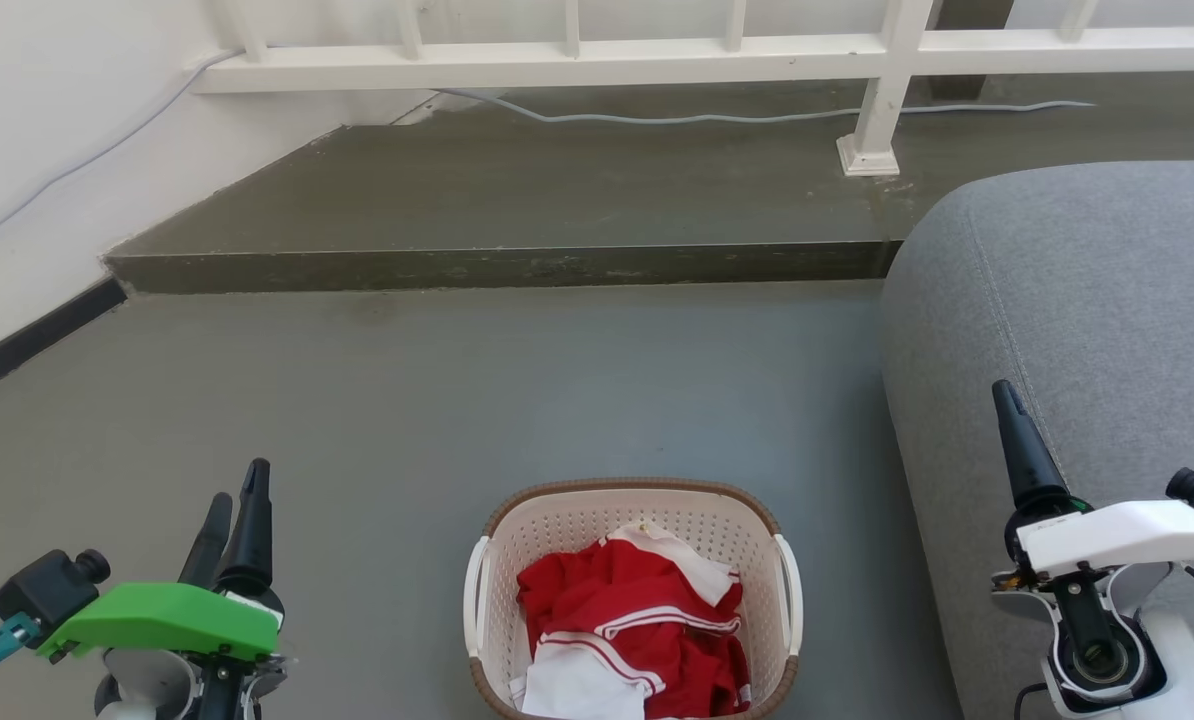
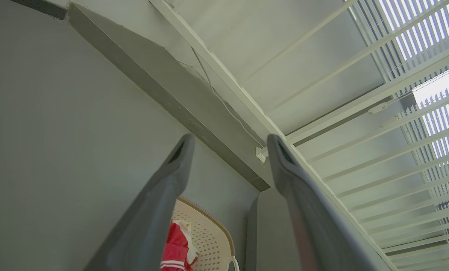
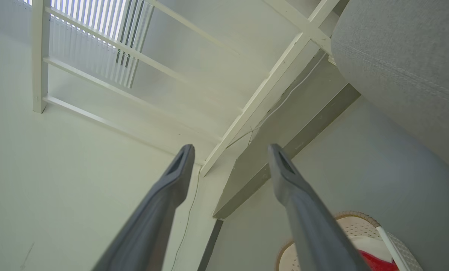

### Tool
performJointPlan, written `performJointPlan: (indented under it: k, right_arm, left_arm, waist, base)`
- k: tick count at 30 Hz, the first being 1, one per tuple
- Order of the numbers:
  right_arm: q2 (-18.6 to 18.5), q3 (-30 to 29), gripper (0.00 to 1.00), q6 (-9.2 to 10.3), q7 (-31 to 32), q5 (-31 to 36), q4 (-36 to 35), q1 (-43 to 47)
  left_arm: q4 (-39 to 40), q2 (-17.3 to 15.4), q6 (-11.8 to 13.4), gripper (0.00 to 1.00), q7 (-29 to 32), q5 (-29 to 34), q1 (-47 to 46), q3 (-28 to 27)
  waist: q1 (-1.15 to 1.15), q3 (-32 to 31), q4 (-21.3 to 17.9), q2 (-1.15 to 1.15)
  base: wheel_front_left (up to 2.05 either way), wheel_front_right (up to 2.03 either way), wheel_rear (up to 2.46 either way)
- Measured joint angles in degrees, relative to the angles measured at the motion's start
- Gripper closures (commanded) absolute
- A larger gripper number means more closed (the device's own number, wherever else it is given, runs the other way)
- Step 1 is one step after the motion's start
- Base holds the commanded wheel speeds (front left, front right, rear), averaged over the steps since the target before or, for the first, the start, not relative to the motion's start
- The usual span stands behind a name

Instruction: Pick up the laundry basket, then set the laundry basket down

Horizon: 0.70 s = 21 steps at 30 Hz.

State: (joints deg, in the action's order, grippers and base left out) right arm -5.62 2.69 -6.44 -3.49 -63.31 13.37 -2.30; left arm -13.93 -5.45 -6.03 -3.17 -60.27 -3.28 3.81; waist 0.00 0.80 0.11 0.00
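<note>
The laundry basket (image 1: pixel 557 530) is cream-white and perforated with a brown rim and two white side handles. It stands on the grey floor at the bottom centre of the head view, holding red and white clothes (image 1: pixel 637 620). My left gripper (image 1: pixel 237 505) is off to its left, open, holding nothing. My right gripper (image 1: pixel 1007 400) is off to its right, over the sofa, and shows a single finger there. The left wrist view has open fingers (image 2: pixel 228 145) and the basket (image 2: pixel 209 237) low between them. In the right wrist view the fingers (image 3: pixel 230 154) stand open, the basket (image 3: pixel 363 226) at bottom right.
A grey sofa (image 1: pixel 1087 320) fills the right side, close to the basket. A raised dark step (image 1: pixel 497 265) crosses the floor ahead, with a white railing (image 1: pixel 577 60) and a grey cable (image 1: pixel 697 118) on it. A white wall with a black skirting (image 1: pixel 27 340) runs along the left.
</note>
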Motion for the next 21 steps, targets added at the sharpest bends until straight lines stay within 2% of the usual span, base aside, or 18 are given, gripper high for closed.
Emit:
performJointPlan:
  k: [11,21]
  right_arm:
    - [0.09,1.89,0.00,2.00,-2.12,10.35,-0.44,-0.15]
    - [0.22,3.44,0.00,2.68,-4.11,18.95,-0.85,-0.23]
  left_arm:
    - [0.65,0.15,1.01,0.00,-2.29,9.36,-0.02,1.82]
    - [1.44,0.65,1.08,0.00,-4.26,16.99,-0.65,2.33]
  waist:
    - [0.00,0.15,0.27,0.00]
    - [0.00,0.20,0.46,0.00]
  base:
    - [0.00,0.00,0.00]
    - [0.00,0.00,0.00]
